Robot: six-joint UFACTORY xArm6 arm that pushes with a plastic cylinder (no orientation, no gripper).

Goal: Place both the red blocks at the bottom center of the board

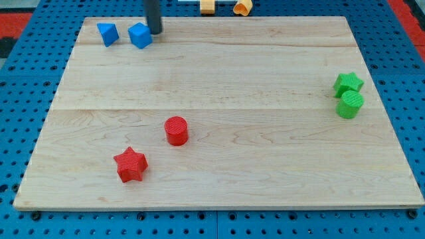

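Note:
A red cylinder (pixel 176 130) stands on the wooden board (pixel 219 179) left of the middle, toward the view's bottom. A red star block (pixel 130 164) lies below and left of it, a short gap apart. My tip (pixel 155 32) is at the view's top left, just right of a blue cube (pixel 140 35), touching or nearly touching it. It is far from both red blocks.
A second blue block (pixel 107 33), wedge-like, lies left of the blue cube. A green star (pixel 348 83) and a green cylinder (pixel 350 104) sit together at the right edge. Two orange-yellow blocks (pixel 208 6) (pixel 242 7) lie off the board at the top.

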